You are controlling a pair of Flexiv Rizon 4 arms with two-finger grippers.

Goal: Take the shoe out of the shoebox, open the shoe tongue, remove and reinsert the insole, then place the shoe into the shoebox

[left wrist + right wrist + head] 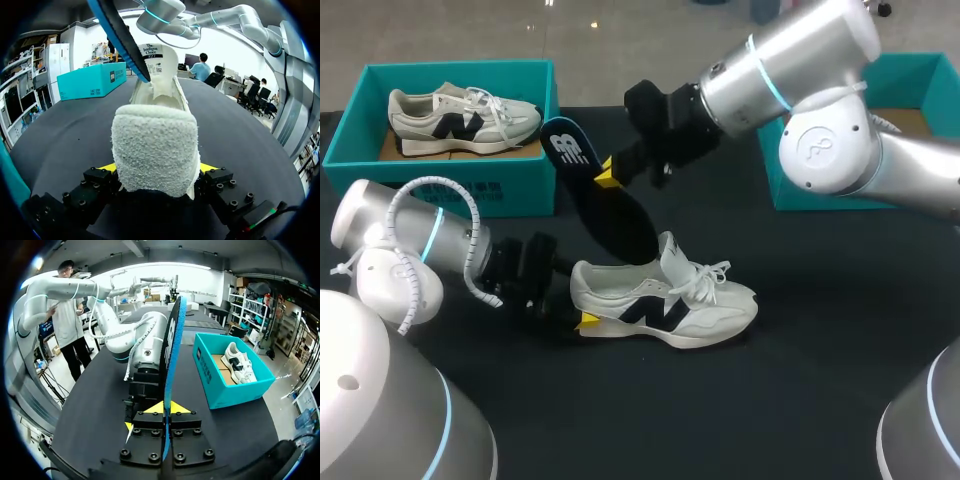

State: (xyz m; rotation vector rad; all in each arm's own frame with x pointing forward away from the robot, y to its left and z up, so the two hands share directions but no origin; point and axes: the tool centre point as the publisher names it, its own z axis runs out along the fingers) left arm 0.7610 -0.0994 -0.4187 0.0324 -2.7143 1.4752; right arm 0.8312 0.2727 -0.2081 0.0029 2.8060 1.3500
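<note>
Insole [620, 215] is pinched flat between the right gripper [607, 174] fingers; left gripper [585, 318] fingers squeeze the shoe [670, 305] heel (hold tight). Slide it slowly, straight along the shoe.

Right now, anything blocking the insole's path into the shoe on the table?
Nothing visible. The insole, pinched by the right gripper, has its lower end at the shoe's opening, with the tongue standing up beyond it. The left gripper clamps the heel, clear of the opening.
</note>
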